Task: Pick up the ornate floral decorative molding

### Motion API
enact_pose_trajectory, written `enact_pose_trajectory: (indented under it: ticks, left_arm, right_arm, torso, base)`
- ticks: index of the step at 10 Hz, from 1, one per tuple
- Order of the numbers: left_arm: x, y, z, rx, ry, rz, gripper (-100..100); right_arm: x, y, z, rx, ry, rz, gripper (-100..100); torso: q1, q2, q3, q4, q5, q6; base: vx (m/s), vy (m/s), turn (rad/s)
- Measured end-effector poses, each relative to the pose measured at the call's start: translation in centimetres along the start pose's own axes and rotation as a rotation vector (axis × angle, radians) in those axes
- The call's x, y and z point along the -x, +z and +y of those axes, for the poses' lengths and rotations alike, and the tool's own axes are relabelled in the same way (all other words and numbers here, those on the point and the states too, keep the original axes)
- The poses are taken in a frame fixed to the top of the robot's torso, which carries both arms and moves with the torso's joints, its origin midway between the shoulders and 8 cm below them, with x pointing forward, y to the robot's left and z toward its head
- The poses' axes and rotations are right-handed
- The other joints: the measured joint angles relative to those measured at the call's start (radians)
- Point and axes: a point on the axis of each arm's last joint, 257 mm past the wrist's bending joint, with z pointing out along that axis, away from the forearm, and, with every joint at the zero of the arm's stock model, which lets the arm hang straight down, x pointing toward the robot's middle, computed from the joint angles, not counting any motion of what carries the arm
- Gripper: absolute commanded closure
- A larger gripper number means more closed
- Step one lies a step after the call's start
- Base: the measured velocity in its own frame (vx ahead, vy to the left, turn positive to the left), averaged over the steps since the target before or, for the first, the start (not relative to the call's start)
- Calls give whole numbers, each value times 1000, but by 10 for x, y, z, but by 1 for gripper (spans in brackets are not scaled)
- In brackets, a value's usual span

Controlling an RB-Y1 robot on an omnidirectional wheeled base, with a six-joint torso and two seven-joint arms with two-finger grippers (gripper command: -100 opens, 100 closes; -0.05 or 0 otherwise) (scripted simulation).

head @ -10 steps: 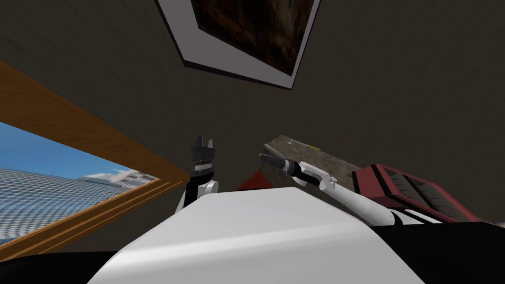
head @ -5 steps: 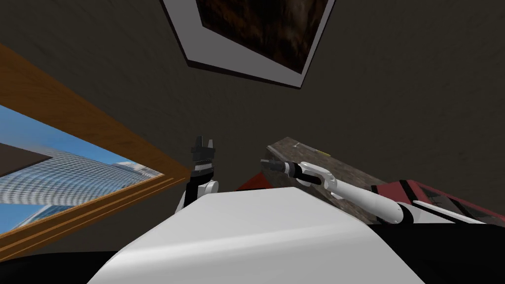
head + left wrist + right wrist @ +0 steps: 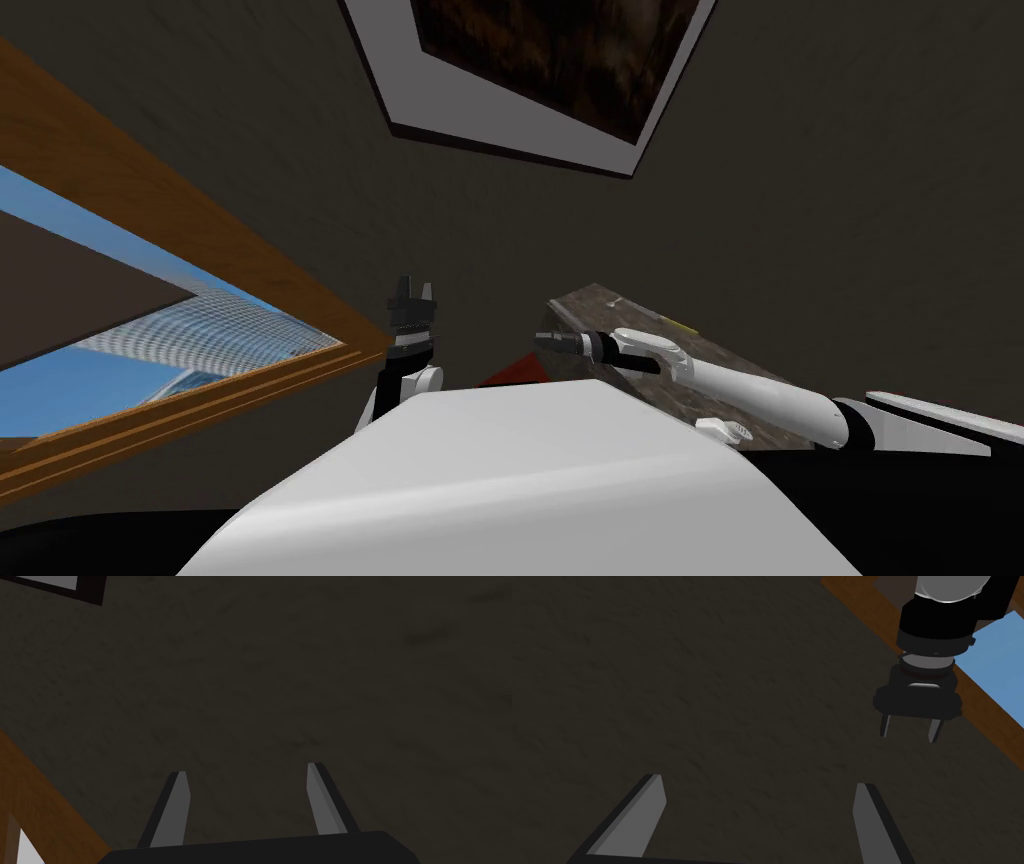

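A small white, ridged object (image 3: 725, 430), possibly the molding, lies on a brown mottled tabletop (image 3: 640, 335) just under my right forearm, by my chest. My right gripper (image 3: 541, 339) reaches past the table's left corner; its wrist view shows it open (image 3: 758, 781) against a dark wall with nothing between the fingers. My left gripper (image 3: 413, 288) is raised upright to the left, open (image 3: 246, 769) and empty. It also hangs open in the right wrist view (image 3: 908, 735).
On the dark wall hangs a framed picture (image 3: 400, 90), and a wooden-framed window (image 3: 200, 260) is at left. A red shape (image 3: 515, 370) sits beside the table's near corner. A small yellow item (image 3: 684, 325) lies at the table's far edge. The white slab (image 3: 940, 412) at right is part of my right arm.
My view has turned: picture, window and table have slid across it, and the red crate at right has gone from sight. The white object has appeared by my chest. My right forearm has swung to the right.
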Motion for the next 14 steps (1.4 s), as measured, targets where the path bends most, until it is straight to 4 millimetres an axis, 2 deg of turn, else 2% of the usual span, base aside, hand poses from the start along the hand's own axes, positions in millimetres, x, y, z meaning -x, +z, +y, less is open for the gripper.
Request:
enact_pose_trajectory:
  ticks: [4, 7, 9, 10, 11, 14]
  left_arm:
    - [0, 0, 0, 0, 0, 0, 0]
    - [0, 0, 0, 0, 0, 0, 0]
    - [0, 0, 0, 0, 0, 0, 0]
    - [0, 0, 0, 0, 0, 0, 0]
    - [0, 0, 0, 0, 0, 0, 0]
    - [0, 0, 0, 0, 0, 0, 0]
  right_arm:
    - [-25, -28, -35, -122, 34, 109, -100]
    - [-34, -50, -53, -198, 55, 164, -100]
    - [-47, -78, -68, -274, 70, 211, -100]
    - [-48, -90, -80, -317, 72, 233, -100]
    - [-50, -101, -83, -352, 82, 249, -100]
    - [-58, -150, -103, -481, 112, 299, -100]
  torso:
    - [-1, -1, -1, 0, 0, 0]
    - [0, -1, 0, 0, 0, 0]
    - [-1, -1, 0, 0, 0, 0]
    - [-2, -1, -1, 0, 0, -1]
    - [-1, -1, 0, 0, 0, 0]
    - [0, -1, -1, 0, 0, 0]
  base:
    - [36, -53, 157]
    - [36, -53, 273]
    - [34, -72, 222]
    - [31, -66, 148]
    - [40, -62, 271]
    - [32, -58, 174]
